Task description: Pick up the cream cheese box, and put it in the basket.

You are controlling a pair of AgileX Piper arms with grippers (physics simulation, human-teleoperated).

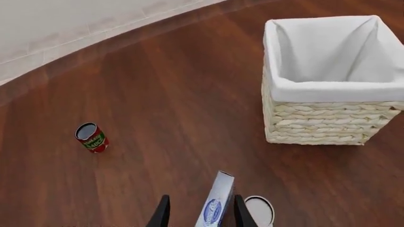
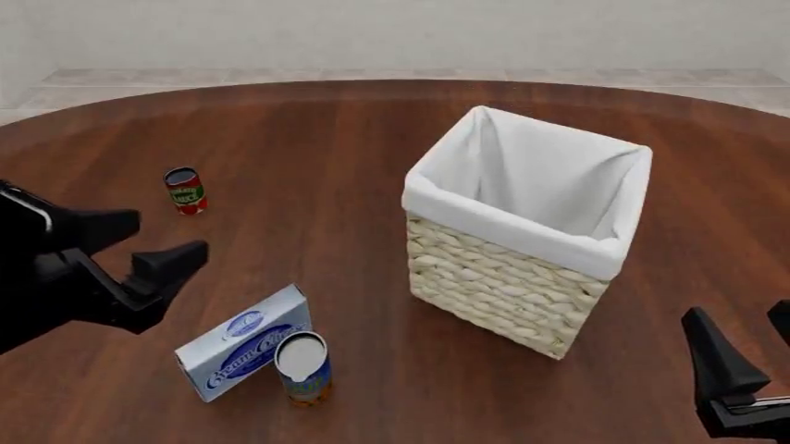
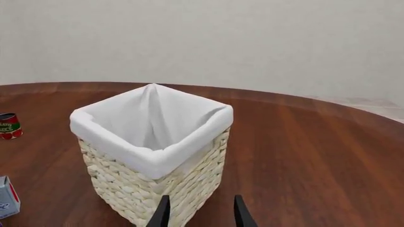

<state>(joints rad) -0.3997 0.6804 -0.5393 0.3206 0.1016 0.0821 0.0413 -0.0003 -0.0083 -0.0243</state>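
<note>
Cream cheese box point(image 2: 243, 343) flat on table | basket point(image 2: 524, 227) holds only liner | both grippers spread, nothing held

Box point(image 2: 243, 341): flat pale carton, blue oval logos, cursive lettering, lying flat on table, near-left of basket. Basket point(image 2: 519, 291): square cream wicker, white liner over rim, upright, empty.

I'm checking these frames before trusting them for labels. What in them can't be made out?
- Basket floor: hidden by its own walls and liner in all three views.
- Cream cheese box: cut by the right wrist view's edge; in the left wrist view only a narrow edge-on strip shows.
- Red can label: too small to read.
- Right gripper: cropped in front view.
</note>
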